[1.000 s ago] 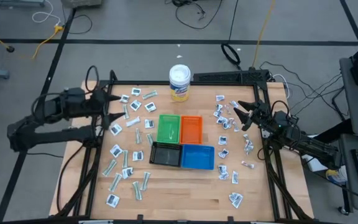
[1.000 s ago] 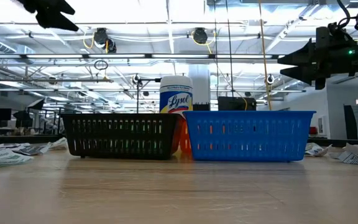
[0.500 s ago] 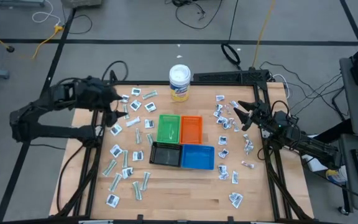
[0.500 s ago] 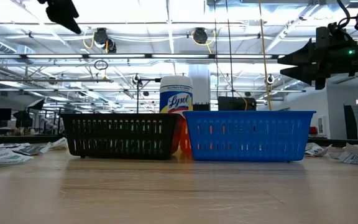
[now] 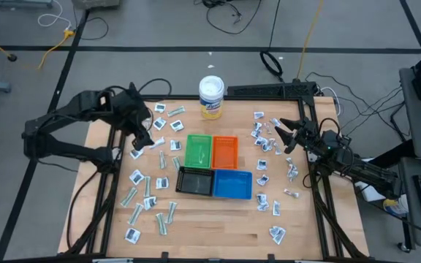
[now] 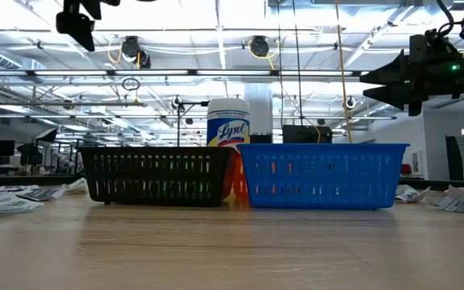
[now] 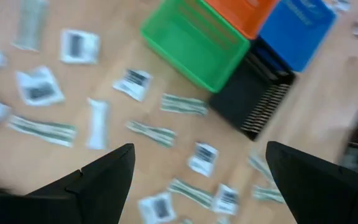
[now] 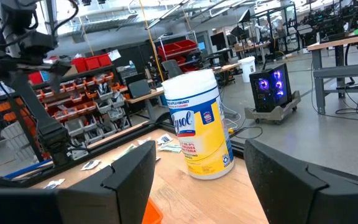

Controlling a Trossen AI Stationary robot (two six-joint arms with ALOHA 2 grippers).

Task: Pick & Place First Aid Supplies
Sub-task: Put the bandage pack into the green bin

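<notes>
Left hand (image 5: 145,131) hangs above the desk (image 5: 218,226) near its left edge toward the back, with its fingers spread wide and nothing between them; in its wrist view the two dark fingers (image 7: 98,180) frame a scatter of packets on the wood below. Right hand (image 5: 282,136) hovers over the right side of the desk, only partly open and empty, raised well above the surface in the low view. First aid supplies (image 5: 136,177) lie loose on the desk in two groups: small flat white packets with dark print and slim pale strips along the left side from back to front, and more packets (image 5: 263,164) along the right side. Four trays sit together in the middle: a green tray (image 5: 198,151) and an orange tray (image 5: 225,152) behind, a black tray (image 5: 195,181) and a blue tray (image 5: 232,185) in front, each touching its neighbours. What they hold cannot be told. A white-lidded tub (image 5: 211,98) with a yellow label stands upright at the back edge, behind the trays.
</notes>
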